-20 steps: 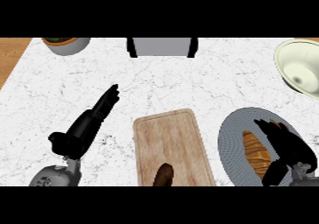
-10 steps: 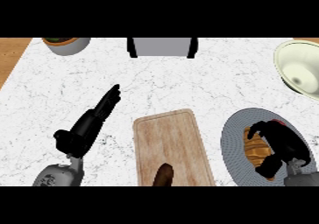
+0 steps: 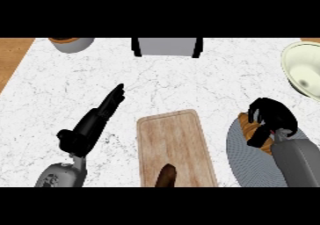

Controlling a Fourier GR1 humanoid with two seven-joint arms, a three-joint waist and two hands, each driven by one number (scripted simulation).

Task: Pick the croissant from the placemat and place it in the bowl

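We had our right hand (image 3: pixel 273 118) curled round the croissant (image 3: pixel 252 127) above the mat (image 3: pixel 244 156), grasping. Next, we judged, carry it toward the far-right bowl (image 3: pixel 305 72). Left hand (image 3: pixel 97 118) lay straight-fingered.

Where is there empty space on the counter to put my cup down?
The widest bare marble lies between the cutting board, the toaster and the bowl. More sits left of the open left robot hand. It is crowded at the right, where the right robot hand holds the croissant above the grey placemat.
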